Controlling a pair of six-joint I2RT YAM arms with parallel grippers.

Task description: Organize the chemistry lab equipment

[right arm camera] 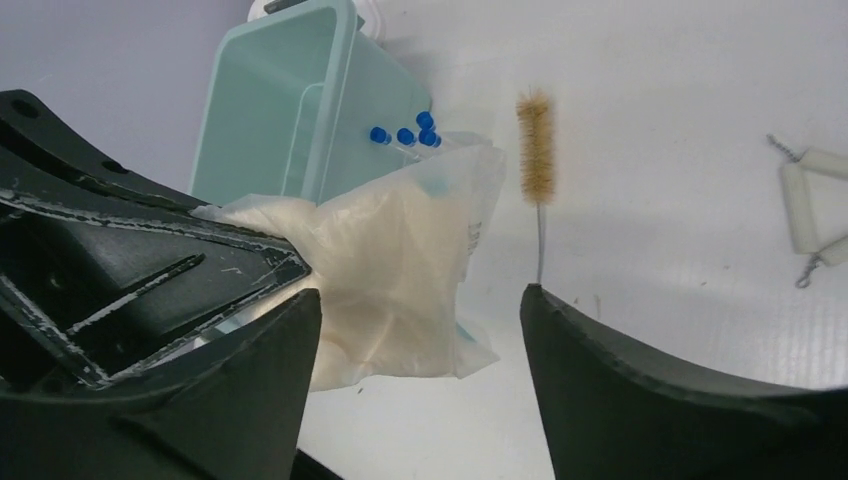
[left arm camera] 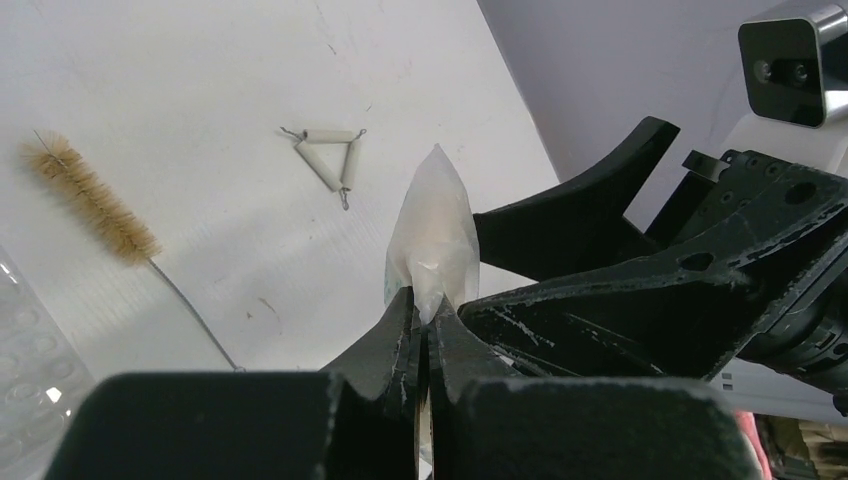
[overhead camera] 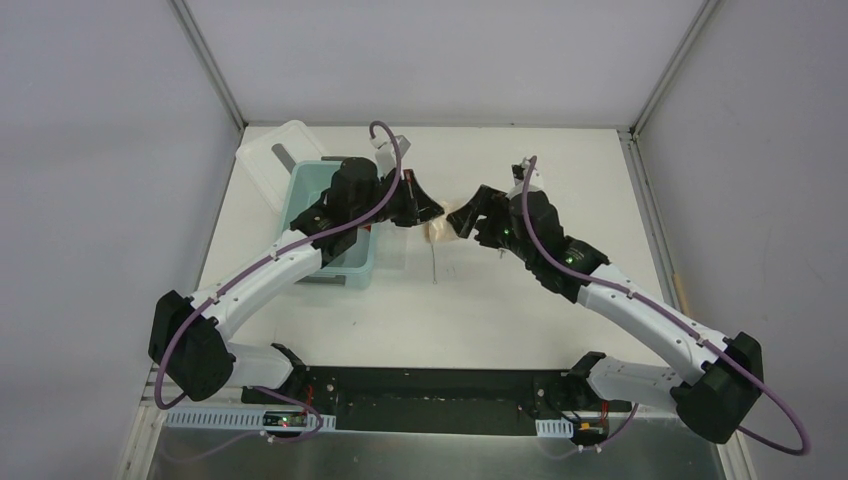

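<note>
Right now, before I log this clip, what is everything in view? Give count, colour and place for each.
bag: one, clear plastic with pale beige filling, above the table's middle, pinched by the left hand
bin: one, pale teal, back left of the table
lid: one, white, at the bin's far-left corner
tubes: at least four, clear with blue caps, at the bin, behind the bag
brush: one, tan bristles on a wire stem, flat on the table
triangle: one, white pipes on wire, beside the brush
table: one, white
left hand: black, shut on the bag
right hand: black, open, facing the bag
</note>
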